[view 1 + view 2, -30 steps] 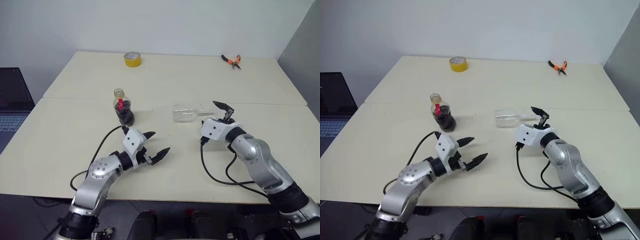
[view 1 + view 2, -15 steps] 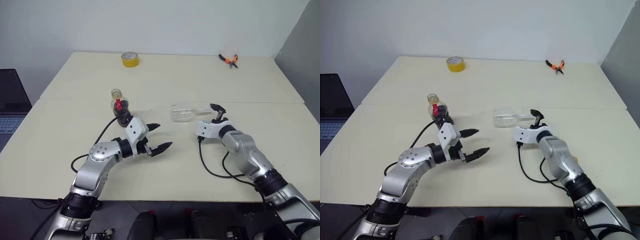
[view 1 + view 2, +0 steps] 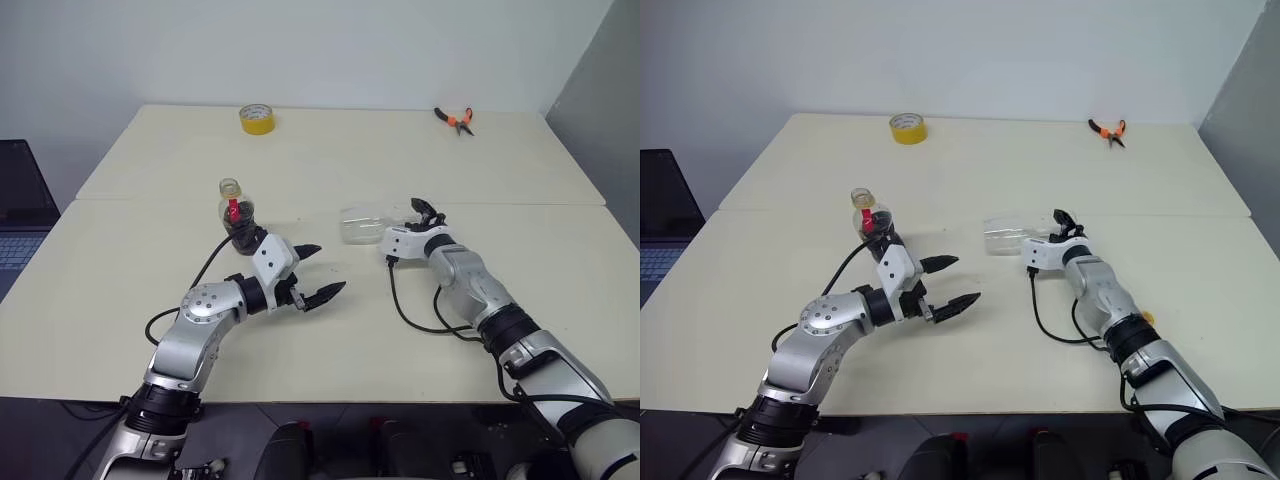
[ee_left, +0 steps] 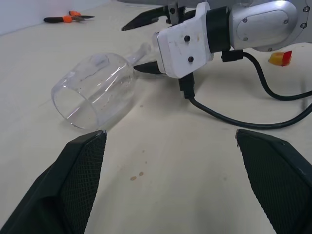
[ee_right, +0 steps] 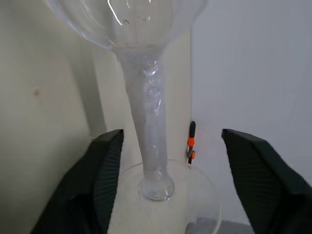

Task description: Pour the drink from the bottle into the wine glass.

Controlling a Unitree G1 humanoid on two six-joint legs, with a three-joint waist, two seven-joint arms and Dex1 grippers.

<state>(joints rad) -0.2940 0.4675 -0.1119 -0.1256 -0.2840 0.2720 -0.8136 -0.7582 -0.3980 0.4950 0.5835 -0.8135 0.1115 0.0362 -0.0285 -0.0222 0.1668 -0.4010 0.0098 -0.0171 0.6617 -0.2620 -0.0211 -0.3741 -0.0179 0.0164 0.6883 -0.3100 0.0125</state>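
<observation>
The wine glass (image 3: 362, 225) lies on its side in the middle of the table, bowl toward my left, stem toward my right gripper (image 3: 425, 212). That gripper is open, one finger (image 5: 105, 170) on each side of the stem (image 5: 148, 112) with a gap to both. The bottle (image 3: 236, 212) stands upright left of the glass, with dark drink (image 3: 243, 233) in its lower half. My left gripper (image 3: 330, 268) hovers open and empty in front of the bottle, pointing at the glass bowl (image 4: 92, 90).
A yellow tape roll (image 3: 256, 118) and orange pliers (image 3: 453, 117) lie at the table's far edge. A small yellow and red piece (image 4: 280, 58) lies on the table by my right arm. A laptop (image 3: 15, 215) sits off the table's left side.
My right gripper has moved forward along the glass so its fingers now straddle the stem, and they stand closer together. The left gripper has shifted only slightly.
</observation>
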